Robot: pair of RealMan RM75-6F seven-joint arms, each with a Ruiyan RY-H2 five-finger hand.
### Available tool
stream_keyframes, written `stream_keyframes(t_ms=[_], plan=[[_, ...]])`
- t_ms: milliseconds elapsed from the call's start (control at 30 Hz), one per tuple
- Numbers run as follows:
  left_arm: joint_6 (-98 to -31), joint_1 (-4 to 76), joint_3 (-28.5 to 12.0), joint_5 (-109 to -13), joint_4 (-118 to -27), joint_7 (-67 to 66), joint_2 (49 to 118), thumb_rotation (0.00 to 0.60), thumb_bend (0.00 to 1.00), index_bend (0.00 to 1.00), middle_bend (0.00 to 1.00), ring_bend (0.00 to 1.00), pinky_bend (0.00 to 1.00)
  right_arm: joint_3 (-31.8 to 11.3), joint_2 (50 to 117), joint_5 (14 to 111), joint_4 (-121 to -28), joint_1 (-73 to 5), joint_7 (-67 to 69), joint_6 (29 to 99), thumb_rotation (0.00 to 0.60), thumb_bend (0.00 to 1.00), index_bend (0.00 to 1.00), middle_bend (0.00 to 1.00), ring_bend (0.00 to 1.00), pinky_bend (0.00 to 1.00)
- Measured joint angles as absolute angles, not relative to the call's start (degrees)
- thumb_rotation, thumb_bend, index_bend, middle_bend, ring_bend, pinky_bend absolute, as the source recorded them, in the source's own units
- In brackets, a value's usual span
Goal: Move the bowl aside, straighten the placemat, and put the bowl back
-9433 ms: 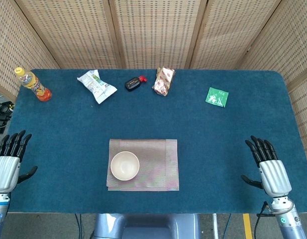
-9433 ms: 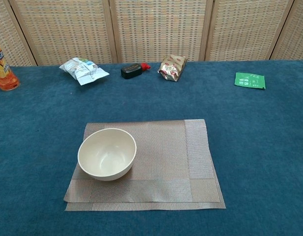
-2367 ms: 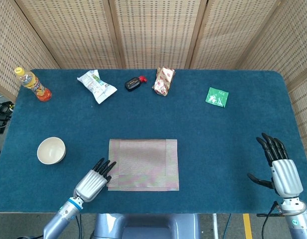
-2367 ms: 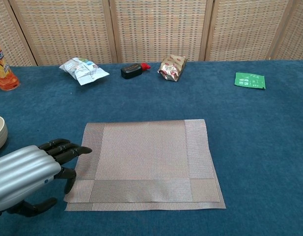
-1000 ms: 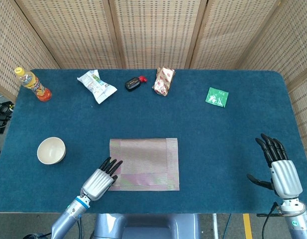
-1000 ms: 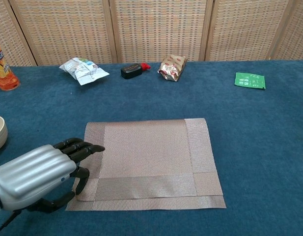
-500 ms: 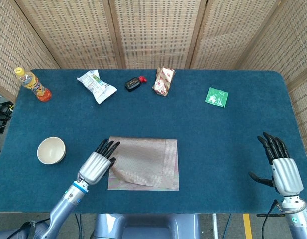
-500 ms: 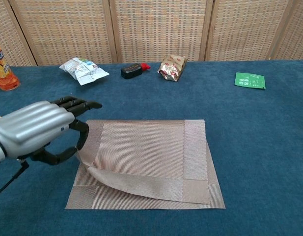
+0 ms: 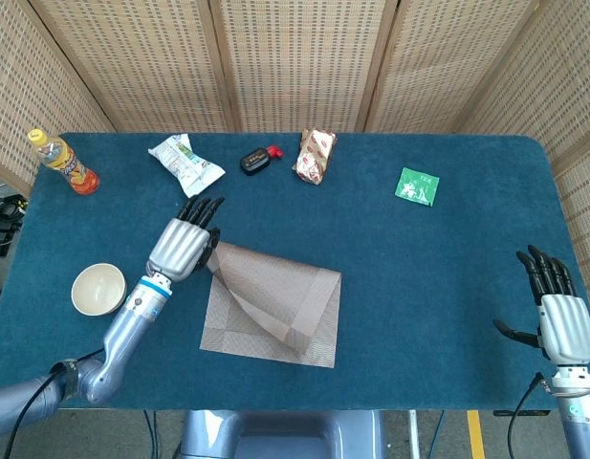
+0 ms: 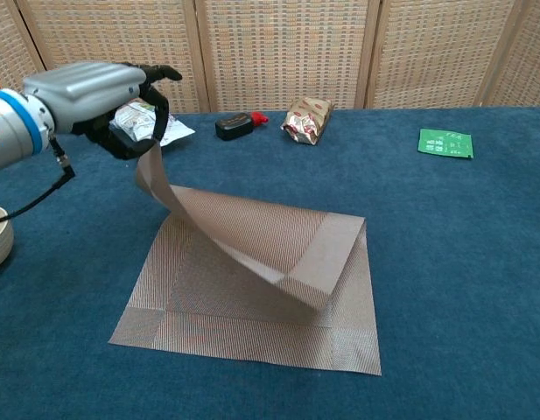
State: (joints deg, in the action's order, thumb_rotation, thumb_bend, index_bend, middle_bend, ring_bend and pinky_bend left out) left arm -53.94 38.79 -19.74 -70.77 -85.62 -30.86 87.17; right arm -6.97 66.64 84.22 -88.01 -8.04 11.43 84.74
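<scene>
While snack packets (image 9: 185, 163) line the far edge, nothing blocks the placemat (image 10: 252, 306).

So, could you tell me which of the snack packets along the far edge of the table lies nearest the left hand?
The white crinkled packet, just beyond the left hand that holds up the placemat. The brown packet and green packet lie further right.

Taupe ribbed placemat (image 10: 252, 315), cream bowl (image 9: 96, 288)

The placemat (image 10: 252, 289) is showing a fine woven, ribbed, matt weave. The table (image 9: 447, 287) is wearing a napped blue cloth. The left hand (image 10: 99, 92) is gleaming with smooth silvery metal-looking shell and black fingers. The bowl (image 9: 97, 290) is looking smooth and cream.
</scene>
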Motion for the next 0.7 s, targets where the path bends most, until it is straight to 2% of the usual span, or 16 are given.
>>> stream_keyframes(t_ms=[133, 300, 367, 467, 533, 600, 700], plan=[[-51.0, 43.3, -24.4, -63.3, -81.0, -30.3, 87.3, 0.600, 0.50, 0.63, 0.00, 0.00, 0.00, -7.3, 66.9, 83.7, -87.5, -8.2, 11.3, 84.5, 0.600, 0.05, 0.00, 0.00, 0.00, 0.00], [-48.4, 48.6, -27.4, -56.6, -71.9, -30.6, 88.9, 0.600, 0.49, 0.59, 0.00, 0.00, 0.00, -7.7, 67.1, 82.9, -86.8, -8.4, 11.5, 83.9, 0.600, 0.05, 0.00, 0.00, 0.00, 0.00], [-47.6, 50.5, -28.2, -54.3, -67.3, -30.6, 90.1, 0.600, 0.47, 0.48, 0.00, 0.00, 0.00, -7.9, 67.2, 82.3, -86.4, -8.5, 11.6, 83.2, 0.600, 0.05, 0.00, 0.00, 0.00, 0.00], [-46.9, 52.9, -28.5, -52.1, -60.6, -30.6, 92.1, 0.600, 0.37, 0.17, 0.00, 0.00, 0.00, -8.1, 67.5, 81.4, -85.7, -8.8, 11.7, 82.4, 0.600, 0.05, 0.00, 0.00, 0.00, 0.00], [-46.2, 54.2, -28.2, -50.7, -56.2, -30.7, 93.5, 0.600, 0.32, 0.07, 0.00, 0.00, 0.00, -8.2, 67.6, 81.1, -85.4, -8.9, 11.6, 82.0, 0.600, 0.05, 0.00, 0.00, 0.00, 0.00], [-45.6, 55.0, -27.7, -49.7, -53.1, -30.4, 94.6, 0.600, 0.30, 0.02, 0.00, 0.00, 0.00, -8.2, 67.8, 80.8, -85.1, -9.0, 11.4, 81.5, 0.600, 0.05, 0.00, 0.00, 0.00, 0.00], [-45.1, 55.2, -26.5, -49.5, -50.5, -28.3, 95.7, 0.600, 0.30, 0.01, 0.00, 0.00, 0.00, -8.2, 68.2, 80.5, -84.8, -9.2, 10.9, 80.9, 0.600, 0.05, 0.00, 0.00, 0.00, 0.00]])
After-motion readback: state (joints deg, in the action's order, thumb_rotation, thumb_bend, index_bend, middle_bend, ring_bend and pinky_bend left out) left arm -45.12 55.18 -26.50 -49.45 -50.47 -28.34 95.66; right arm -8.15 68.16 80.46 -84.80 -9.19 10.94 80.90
